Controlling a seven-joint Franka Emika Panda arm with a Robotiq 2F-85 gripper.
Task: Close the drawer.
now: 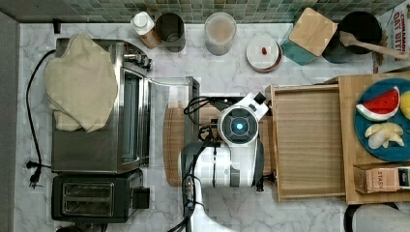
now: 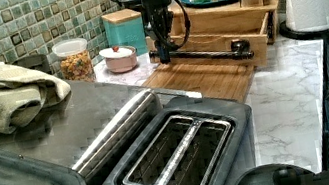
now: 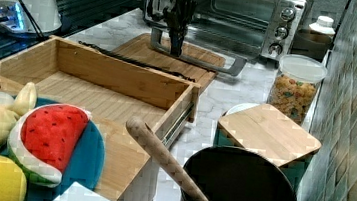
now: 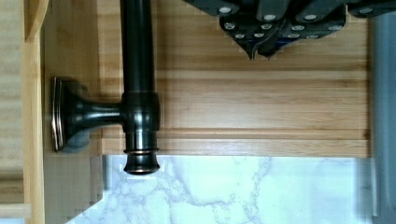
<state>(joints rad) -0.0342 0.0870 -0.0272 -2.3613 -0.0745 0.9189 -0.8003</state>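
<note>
The light-wood drawer point(image 1: 309, 140) stands pulled out from under the wooden top, toward the top view's left, and holds nothing. A dark bar handle point(image 4: 137, 70) runs along its front point(image 2: 205, 45). My gripper point(image 4: 259, 49) hangs over the bamboo cutting board point(image 4: 261, 112) just in front of that handle, its fingertips together with nothing between them. It stands beside the bar, not around it. In the left view the gripper point(image 2: 164, 58) points down close to the bar's far end. The right view has the gripper point(image 3: 176, 47) above the board, short of the drawer point(image 3: 91, 96).
A toaster oven point(image 1: 96, 121) with its door point(image 1: 169, 96) folded down lies just beyond the board, a towel point(image 1: 80, 79) on top of it. A toaster point(image 1: 92, 195) sits beside it. Jars and canisters line the tiled wall. A blue plate point(image 1: 382, 145) of toy fruit rests on the wooden top.
</note>
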